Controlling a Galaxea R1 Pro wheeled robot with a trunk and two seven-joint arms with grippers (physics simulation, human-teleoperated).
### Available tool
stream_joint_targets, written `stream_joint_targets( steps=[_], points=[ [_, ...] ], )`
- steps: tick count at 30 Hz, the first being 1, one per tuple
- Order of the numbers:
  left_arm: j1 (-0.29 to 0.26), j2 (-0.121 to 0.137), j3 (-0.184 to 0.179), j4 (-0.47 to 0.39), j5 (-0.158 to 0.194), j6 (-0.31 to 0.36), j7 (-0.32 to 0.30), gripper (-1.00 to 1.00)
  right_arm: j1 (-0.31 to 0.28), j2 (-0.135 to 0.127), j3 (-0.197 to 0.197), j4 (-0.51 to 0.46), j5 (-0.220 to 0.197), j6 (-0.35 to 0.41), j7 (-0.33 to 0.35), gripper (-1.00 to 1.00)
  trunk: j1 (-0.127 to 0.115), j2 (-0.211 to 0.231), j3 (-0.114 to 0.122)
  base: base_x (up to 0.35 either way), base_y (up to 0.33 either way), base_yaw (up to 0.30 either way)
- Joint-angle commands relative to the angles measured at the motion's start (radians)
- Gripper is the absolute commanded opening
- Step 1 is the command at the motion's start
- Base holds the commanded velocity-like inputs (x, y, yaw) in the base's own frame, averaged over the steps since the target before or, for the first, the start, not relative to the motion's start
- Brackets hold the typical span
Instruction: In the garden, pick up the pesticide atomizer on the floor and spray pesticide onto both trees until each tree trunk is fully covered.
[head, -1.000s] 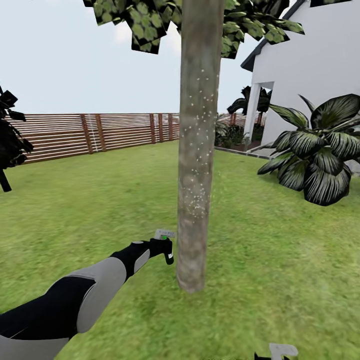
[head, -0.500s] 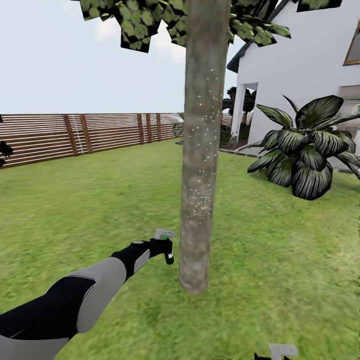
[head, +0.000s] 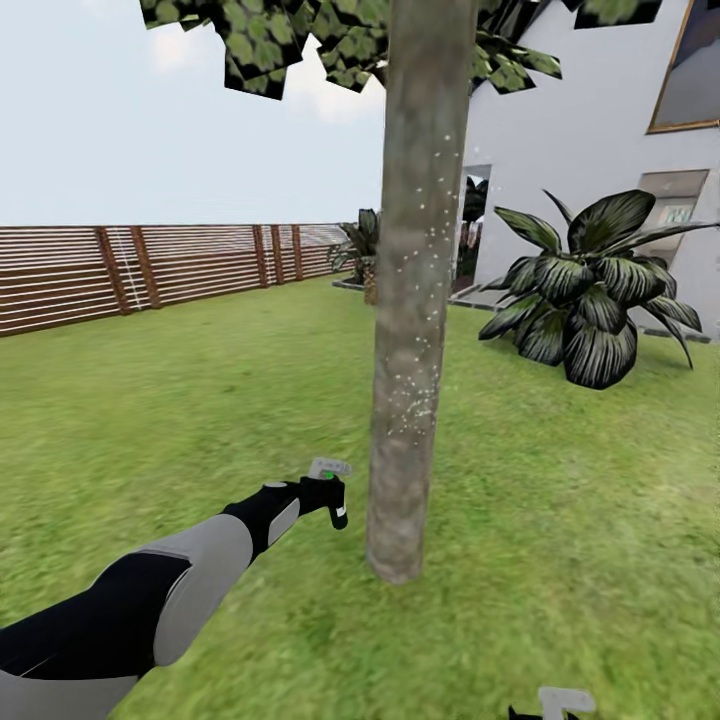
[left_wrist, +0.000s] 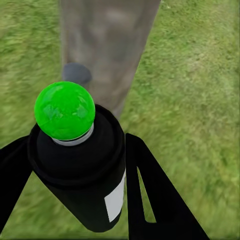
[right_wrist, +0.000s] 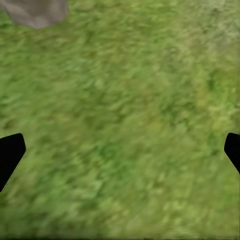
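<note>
Basically, trunk runs off the frame top at centre, crown cropped. Left arm reaches out from lower left, left gripper clamped on the atomizer just left of the trunk base. Right gripper fingers spread wide over grass.

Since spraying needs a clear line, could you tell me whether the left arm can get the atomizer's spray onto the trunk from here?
Probably yes. The left gripper holds the atomizer just beside the trunk, with only open grass between them; white specks already dot the bark.
</note>
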Motion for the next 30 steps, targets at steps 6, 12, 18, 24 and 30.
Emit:
stream_joint_targets(
  steps=[6, 12, 18, 24, 30],
  points=[
    [0.000, 0.000, -0.005, -0.002, 0.001, 0.005, -0.002, -1.00, -0.002, 0.001, 0.009, 0.004, -0.010, -0.007, 0.000, 1.00, 0.000, -0.001, -0.011, 0.044, 0.343, -0.118],
    [0.000, 0.000, -0.005, -0.002, 0.001, 0.005, -0.003, -1.00, -0.002, 0.000, 0.009, 0.004, -0.010, -0.007, 0.000, 1.00, 0.000, -0.001, -0.020, 0.234, 0.245, -0.122],
    [0.000, 0.000, -0.005, -0.002, 0.001, 0.005, -0.003, -1.00, -0.002, 0.001, 0.009, 0.005, -0.010, -0.008, 0.000, 1.00, 0.000, -0.001, -0.025, 0.330, 0.036, -0.069],
    [0.000, 0.000, -0.005, -0.002, 0.001, 0.005, -0.002, -1.00, -0.002, 0.002, 0.009, 0.005, -0.010, -0.007, 0.000, 1.00, 0.000, -0.001, -0.026, 0.198, 0.003, -0.142],
    [0.000, 0.000, -0.004, -0.001, 0.001, 0.004, -0.001, -1.00, -0.002, 0.014, 0.009, 0.006, -0.010, -0.007, 0.001, 1.00, 0.000, -0.001, -0.026, 0.011, 0.000, -0.289]
  ],
)
